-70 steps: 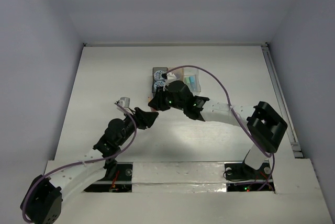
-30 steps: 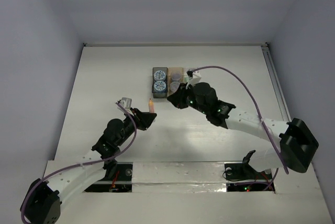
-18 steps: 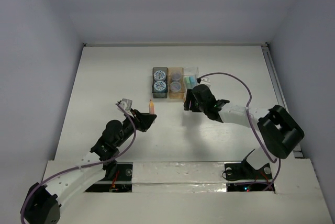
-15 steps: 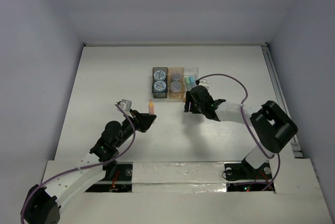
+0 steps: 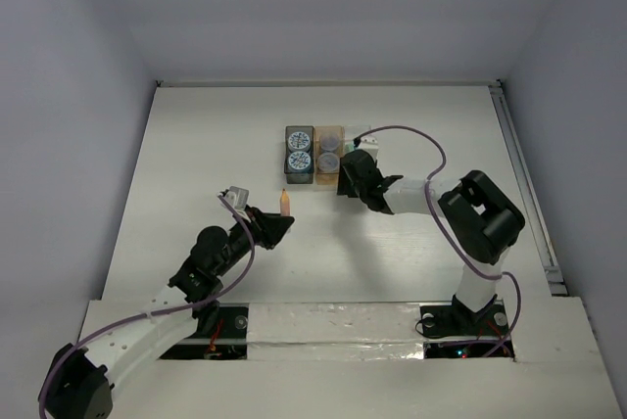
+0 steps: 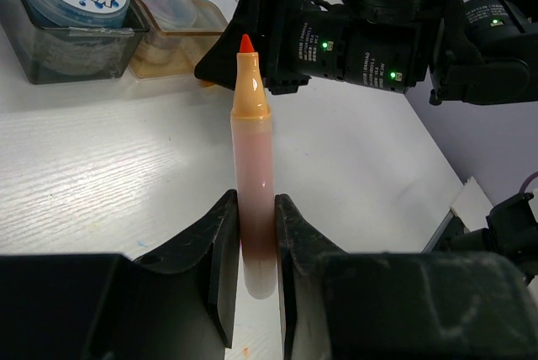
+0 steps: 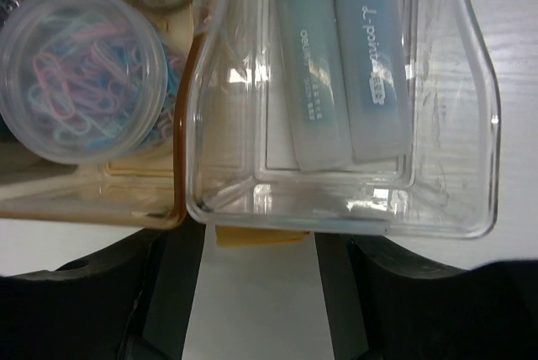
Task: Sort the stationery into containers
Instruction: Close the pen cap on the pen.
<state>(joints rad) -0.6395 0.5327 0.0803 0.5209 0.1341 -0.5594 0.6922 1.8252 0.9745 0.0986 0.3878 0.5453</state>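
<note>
My left gripper [image 5: 275,224] is shut on an orange marker [image 5: 284,204], tip up, above the table left of the boxes; in the left wrist view the marker [image 6: 252,158] stands between the fingers [image 6: 220,242]. The three joined boxes stand mid-table: dark grey [image 5: 299,153] with two patterned discs, tan-orange [image 5: 330,153] with round tubs of paper clips [image 7: 80,74], and clear [image 7: 336,209] with a green stick [image 7: 307,57] and a light blue stick [image 7: 370,49]. My right gripper [image 5: 351,174] is open and empty at the clear box's near wall, also in its wrist view [image 7: 256,293].
A small yellow scrap [image 7: 256,235] lies under the clear box's near edge. The right arm's black wrist [image 6: 361,32] sits just beyond the marker in the left wrist view. White walls enclose the table on the left, right and back.
My right gripper moved right from beside my left gripper to the clear box's near side. My left gripper has kept hold of the orange marker and barely moved.
</note>
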